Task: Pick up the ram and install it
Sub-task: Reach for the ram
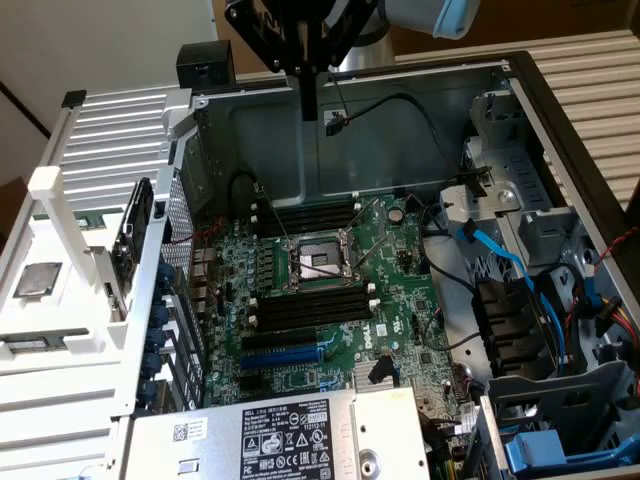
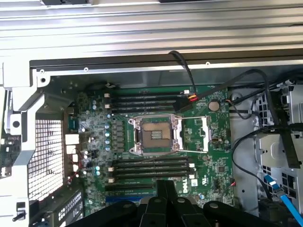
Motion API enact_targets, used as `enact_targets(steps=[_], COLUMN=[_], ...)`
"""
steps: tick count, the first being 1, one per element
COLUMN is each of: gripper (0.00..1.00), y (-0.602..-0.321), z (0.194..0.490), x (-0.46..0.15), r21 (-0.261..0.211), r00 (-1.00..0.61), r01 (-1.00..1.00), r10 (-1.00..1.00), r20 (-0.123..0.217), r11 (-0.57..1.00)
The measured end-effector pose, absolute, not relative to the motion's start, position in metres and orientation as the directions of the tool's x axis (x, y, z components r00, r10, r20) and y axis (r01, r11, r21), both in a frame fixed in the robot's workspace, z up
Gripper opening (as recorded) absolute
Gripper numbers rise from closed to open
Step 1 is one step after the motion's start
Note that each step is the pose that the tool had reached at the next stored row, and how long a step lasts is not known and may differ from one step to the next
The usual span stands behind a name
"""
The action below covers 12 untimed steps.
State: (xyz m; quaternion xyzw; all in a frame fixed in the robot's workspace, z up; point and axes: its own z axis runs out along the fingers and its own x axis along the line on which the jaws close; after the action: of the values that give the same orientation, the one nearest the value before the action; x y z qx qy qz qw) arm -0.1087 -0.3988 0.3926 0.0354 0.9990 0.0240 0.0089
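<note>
My gripper [image 1: 310,108] hangs above the back wall of the open computer case, its black fingers pressed together and holding nothing. From the wrist camera the shut gripper [image 2: 164,187] points down over the motherboard [image 2: 218,161]. Two banks of black memory slots [image 1: 305,215] [image 1: 312,310] flank the CPU socket [image 1: 316,264]. Thin green strips that look like the ram [image 1: 133,238] sit in a white holder at the exterior view's left, outside the case and well away from the gripper.
A blue expansion slot [image 1: 285,350] lies below the nearer slot bank. The power supply [image 1: 290,435] fills the case's front. Drive cages and blue cables [image 1: 520,270] crowd the exterior view's right. A black cable [image 2: 189,75] loops over the far slots. A loose CPU chip [image 1: 37,280] rests on the white rack.
</note>
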Motion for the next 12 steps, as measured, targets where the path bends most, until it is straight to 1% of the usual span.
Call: enact_targets(steps=[7,12], gripper=[0.10,0.10], y=[-0.399,-0.404], z=[0.393,0.393], x=[-0.108,-0.128], r21=[0.049,0.049], r00=[-0.997,-0.997], r01=[0.070,0.070], r10=[0.071,0.071], r20=[-0.016,-0.018], r11=[0.996,0.996])
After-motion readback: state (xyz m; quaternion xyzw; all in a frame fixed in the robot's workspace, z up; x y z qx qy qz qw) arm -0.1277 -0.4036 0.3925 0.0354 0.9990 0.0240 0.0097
